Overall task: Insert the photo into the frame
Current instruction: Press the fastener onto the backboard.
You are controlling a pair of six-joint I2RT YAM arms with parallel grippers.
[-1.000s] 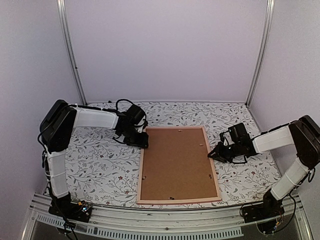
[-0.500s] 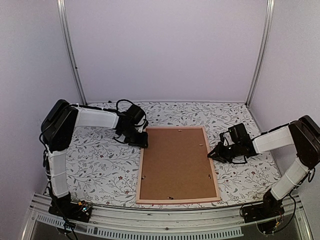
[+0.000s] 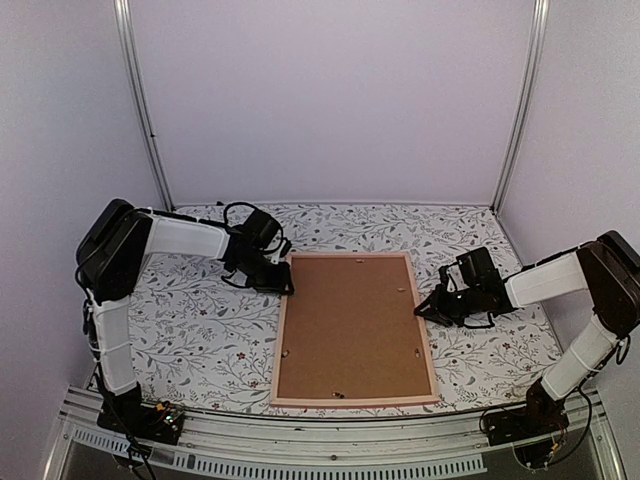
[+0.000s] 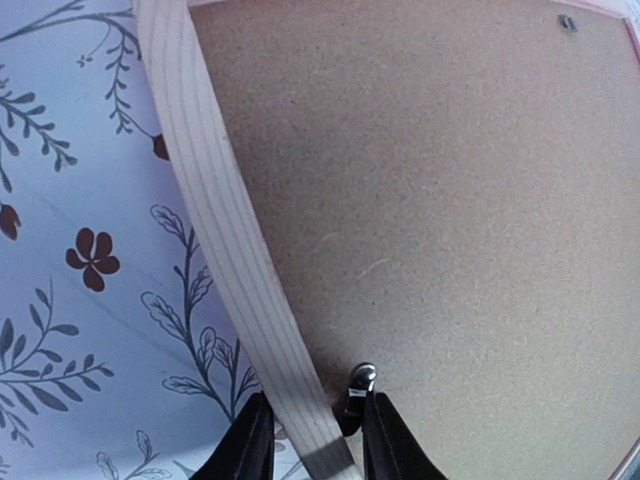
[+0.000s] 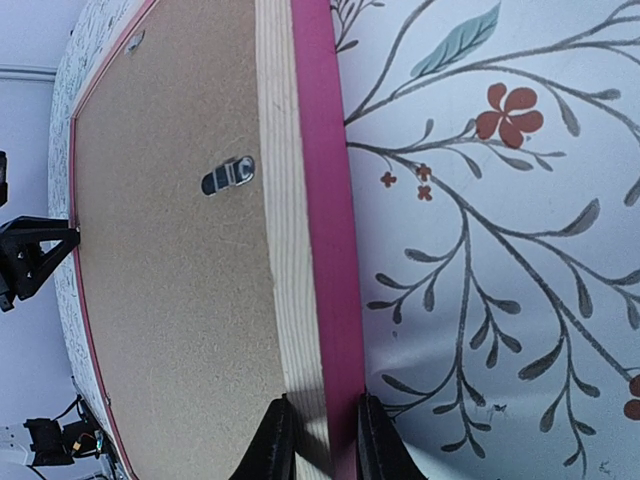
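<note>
Trouble could come from the hold on the big thin-railed pink picture frame (image 3: 352, 328). It lies flat on the flowery desk (image 3: 200, 320) between the two arms, back side up, so its plain brown board (image 4: 450, 220) shows. The rails are thin and the frame is wide. If one arm lifts or pulls more than the other, I think the frame could twist, tip or slide out of the fingers. If it tips, the brown board might come loose, because only small shiny metal clips (image 5: 228, 175) seem to hold it in.

The left fingers (image 4: 252, 450) are partway along the left rail of the frame. One finger is on each side of the pale wooden rail. They are only a little way open and sit close round the rail. I cannot tell if they squeeze it yet. A little metal tab (image 4: 360, 378) sits right by the inner finger, and that finger could catch on it.

The right fingers (image 5: 275, 440) are partway along the right rail. One is on the board side and one on the pink outer side. They are pressed against the rail, so they are grasping the frame there.

The photo does not show in any view. It may be hidden under the board. I cannot tell.
</note>
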